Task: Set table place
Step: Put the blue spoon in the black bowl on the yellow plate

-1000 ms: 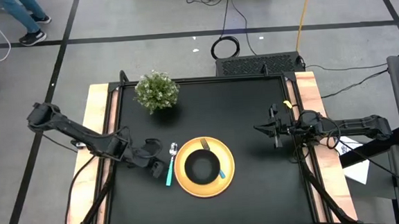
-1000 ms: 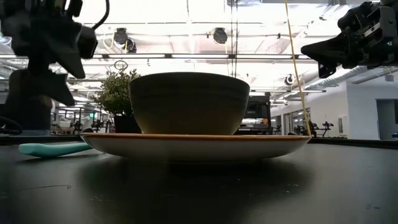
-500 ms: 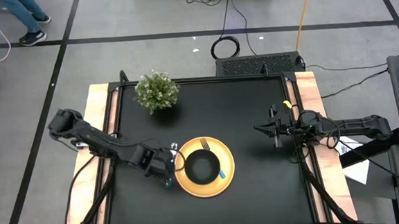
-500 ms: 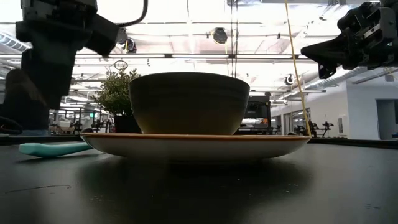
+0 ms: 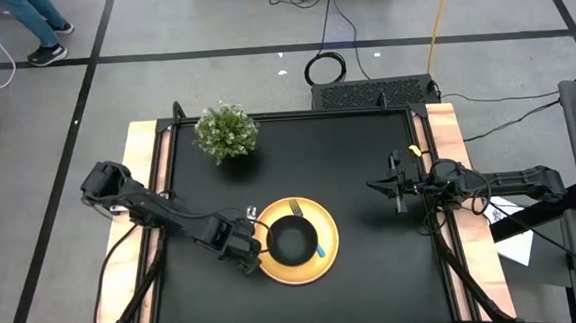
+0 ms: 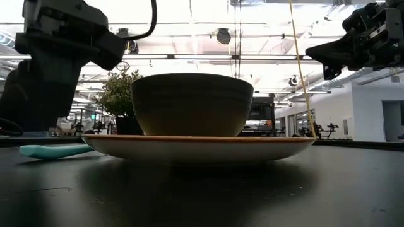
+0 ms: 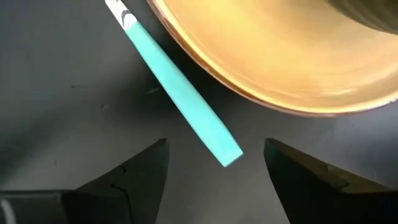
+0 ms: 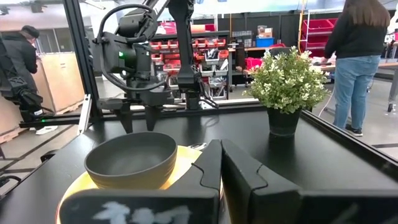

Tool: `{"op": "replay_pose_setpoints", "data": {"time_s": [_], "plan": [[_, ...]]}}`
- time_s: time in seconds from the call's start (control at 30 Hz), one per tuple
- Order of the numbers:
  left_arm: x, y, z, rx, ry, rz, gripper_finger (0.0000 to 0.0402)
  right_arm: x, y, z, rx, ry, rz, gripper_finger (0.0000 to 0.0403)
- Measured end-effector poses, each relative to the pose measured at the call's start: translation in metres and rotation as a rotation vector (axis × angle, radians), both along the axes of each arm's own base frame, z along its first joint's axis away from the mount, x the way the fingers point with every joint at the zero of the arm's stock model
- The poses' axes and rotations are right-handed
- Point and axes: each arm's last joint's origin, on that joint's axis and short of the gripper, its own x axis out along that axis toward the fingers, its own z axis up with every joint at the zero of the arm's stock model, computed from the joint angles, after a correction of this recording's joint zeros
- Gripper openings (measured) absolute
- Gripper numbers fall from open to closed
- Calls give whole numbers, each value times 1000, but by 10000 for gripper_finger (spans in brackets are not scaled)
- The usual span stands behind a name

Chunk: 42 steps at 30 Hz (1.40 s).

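The yellow plate [image 5: 274, 264] lies on the black table [image 5: 358, 157] with the black bowl [image 5: 293, 239] on it. A teal-handled fork [image 5: 319, 248] lies on the plate at the bowl's right side. The spoon lies on the table just left of the plate; its metal bowl [image 5: 251, 213] shows in the high view and its teal handle [image 7: 180, 102] in the left wrist view. My left gripper [image 7: 214, 163] is open above the handle's free end, one finger on either side, touching nothing. My right gripper [image 5: 373, 186] is shut and empty, held above the table's right part.
A bushy green potted plant [image 5: 226, 131] stands at the table's far left. Pale wooden strips [image 5: 447, 142] run along the table's left and right sides. People stand in the room beyond the table [image 8: 354, 56].
My left gripper has gone toward the table's right edge and a little toward its near edge, from left of the spoon to over the spoon's handle beside the plate. The spoon, plate and bowl have stayed where they were.
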Motion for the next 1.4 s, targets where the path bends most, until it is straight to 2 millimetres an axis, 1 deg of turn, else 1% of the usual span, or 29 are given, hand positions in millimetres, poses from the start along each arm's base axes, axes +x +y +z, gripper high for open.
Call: {"op": "replay_pose_setpoints", "data": {"time_s": [0.3, 0.97, 1.13, 1.4], "plan": [[6, 3, -15, -5, 63, 10, 266, 0, 0, 0, 0, 4, 0, 0], [7, 4, -16, 1, 56, 33, 266, 0, 0, 0, 0, 4, 0, 0], [10, 2, -15, -14, 22, 34, 266, 0, 0, 0, 0, 4, 0, 0], [12, 2, -26, 2, 61, 24, 266, 0, 0, 0, 0, 4, 0, 0]]}}
